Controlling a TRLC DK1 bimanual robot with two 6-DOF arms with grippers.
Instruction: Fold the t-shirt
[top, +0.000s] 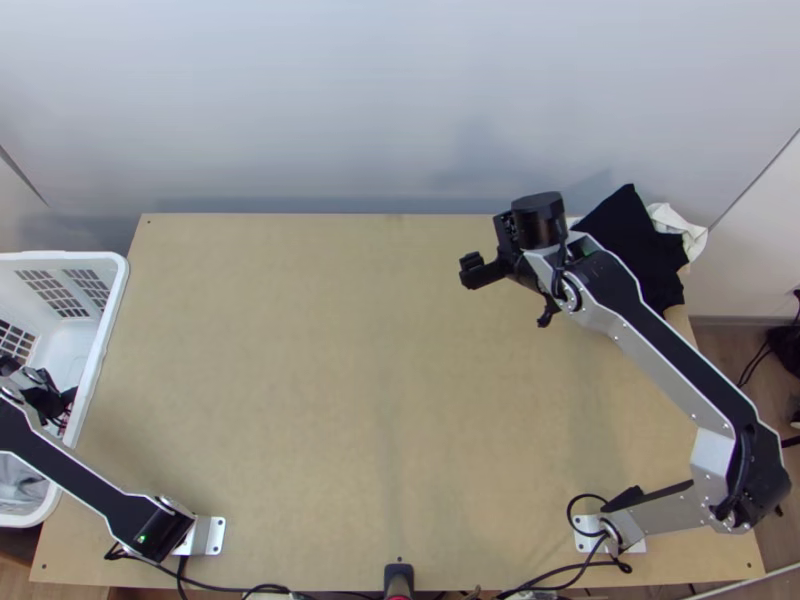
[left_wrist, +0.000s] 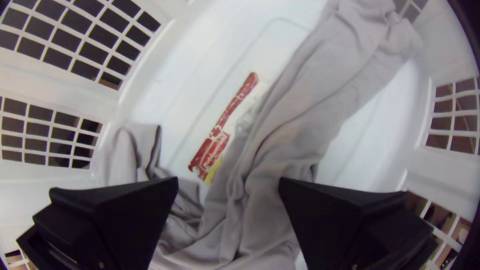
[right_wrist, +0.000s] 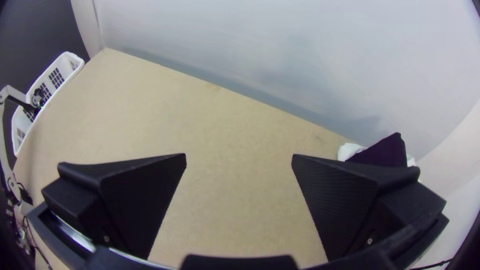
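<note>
Table (top: 350, 350): bearing black cloth (top: 630, 240) cornerwise, likely sparing workspace
Left gripper (left_wrist: 229, 181): hovering open, likely for grey cloth (left_wrist: 300, 115)
Right gripper (right_wrist: 239, 156): hovering open

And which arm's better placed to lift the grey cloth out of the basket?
Left, most likely: the left gripper is open over the grey cloth in the white laundry basket, while the right gripper is over the table, well away.

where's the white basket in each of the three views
Top view: white basket at the picture's left, along the table's edge.
Left wrist view: its floor and slotted walls surround grey cloth.
Right wrist view: across the table from dark cloth.
Shared landmark: left gripper, at the basket.
</note>
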